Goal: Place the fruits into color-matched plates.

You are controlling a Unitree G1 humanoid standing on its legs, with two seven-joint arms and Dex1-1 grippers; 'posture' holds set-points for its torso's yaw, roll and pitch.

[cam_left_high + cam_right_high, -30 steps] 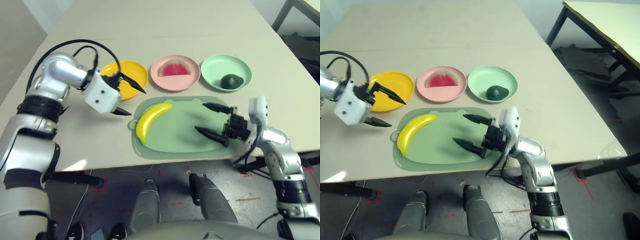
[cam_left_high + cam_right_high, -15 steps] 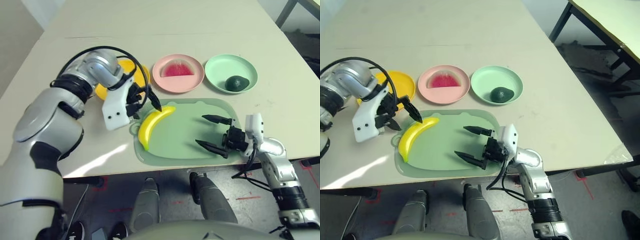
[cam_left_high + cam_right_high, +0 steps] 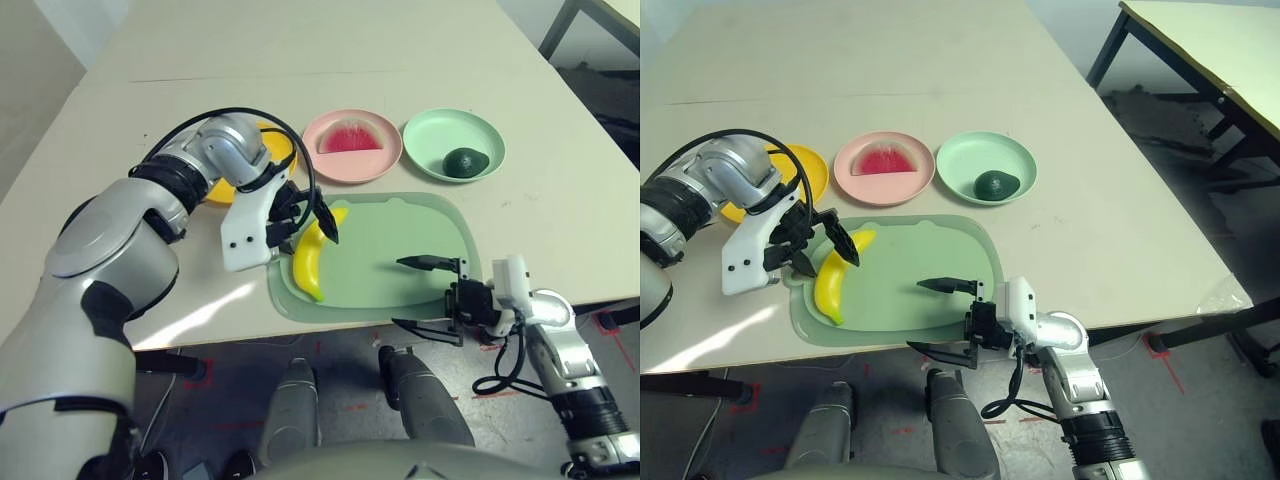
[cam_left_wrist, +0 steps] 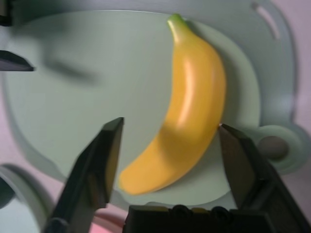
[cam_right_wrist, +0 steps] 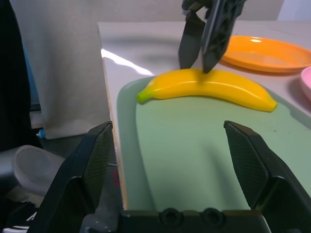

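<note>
Left eye view, tabletop (image 3: 300, 60): beige, carried the mat and three plates.
Mat (image 3: 400, 240): pale green, at the near edge, the banana on its left part.
Plates: orange-yellow plate (image 3: 275, 145) partly behind the left arm; pink plate (image 3: 335, 165) held the watermelon wedge (image 3: 352, 137); mint green plate (image 3: 430, 140) held the avocado (image 3: 465, 162).
Banana (image 4: 187, 116): lay flat on the mat.
Left tool (image 3: 305, 225): pointed down, fingers apart astride the banana, one finger (image 4: 238, 165) touching it.
Right tool (image 3: 428, 295): wide open at the mat's near edge, empty, apart from the banana.
</note>
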